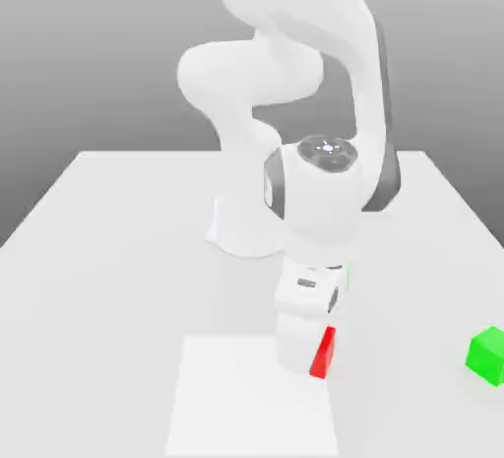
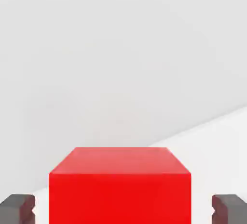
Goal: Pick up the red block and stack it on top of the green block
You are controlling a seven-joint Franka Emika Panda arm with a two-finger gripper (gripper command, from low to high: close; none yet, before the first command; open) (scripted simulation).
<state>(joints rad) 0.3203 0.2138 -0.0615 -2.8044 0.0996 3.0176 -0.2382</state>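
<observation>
Between the jaws sits the red block (image 2: 120,189).

Simulated robot test cell: plain white worktop (image 1: 108,249), featureless grey backdrop, white arm (image 1: 295,72) mounted on the worktop, plain coloured cubes rendered without texture or clutter.

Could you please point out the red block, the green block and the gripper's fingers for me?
Small bright-red cube (image 2: 120,189): hand view, on its near face.
Small bright-green cube (image 1: 487,353): exterior view, on its front face.
Dark grey fingers (image 2: 19,208): hand view, on one fingertip.
</observation>
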